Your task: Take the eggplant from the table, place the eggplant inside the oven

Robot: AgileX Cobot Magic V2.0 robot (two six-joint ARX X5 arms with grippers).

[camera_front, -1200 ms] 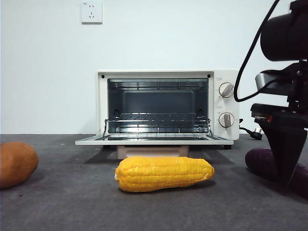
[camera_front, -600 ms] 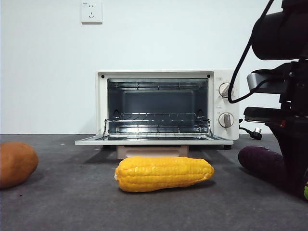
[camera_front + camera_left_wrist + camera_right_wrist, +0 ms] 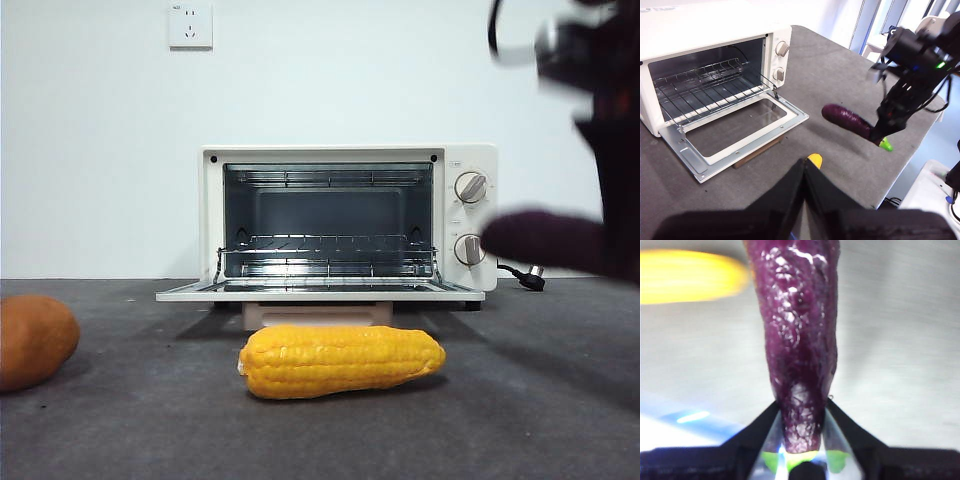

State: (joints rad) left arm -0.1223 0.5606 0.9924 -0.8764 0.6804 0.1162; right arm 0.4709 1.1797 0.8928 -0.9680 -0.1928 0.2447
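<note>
Right now your eggplant (image 3: 800, 340) is off the bench (image 3: 520, 420), gripped near its green stem end by the right gripper (image 3: 801, 440), whose fingers (image 3: 837, 432) press against both of its sides. From the left wrist camera you can see the eggplant (image 3: 847, 120) hanging in the air above the grey surface, its purple body pointing toward the oven (image 3: 715, 85) and the green cap (image 3: 885, 145) at the end away from it. The right gripper (image 3: 880, 135) comes down onto it from the arm above.

In the front view the eggplant (image 3: 545, 240) and the arm holding it are blurred, so you can only roughly place its free tip, which looks to sit level with the lower knob (image 3: 470, 249), to the right of the oven's open mouth. It is well outside the oven.

The oven (image 3: 340, 155) stands with its door (image 3: 320, 293) folded flat down and the wire rack (image 3: 325, 260) showing inside.

Your left gripper (image 3: 805, 172) waits near the front of the bench with its fingers pressed together on nothing, out of the front camera's view. The corn (image 3: 342, 361) lies on the bench just before the oven door, and an orange-brown lump (image 3: 35, 340) sits at the left edge. A wall socket (image 3: 190, 25) is on the white wall above.
</note>
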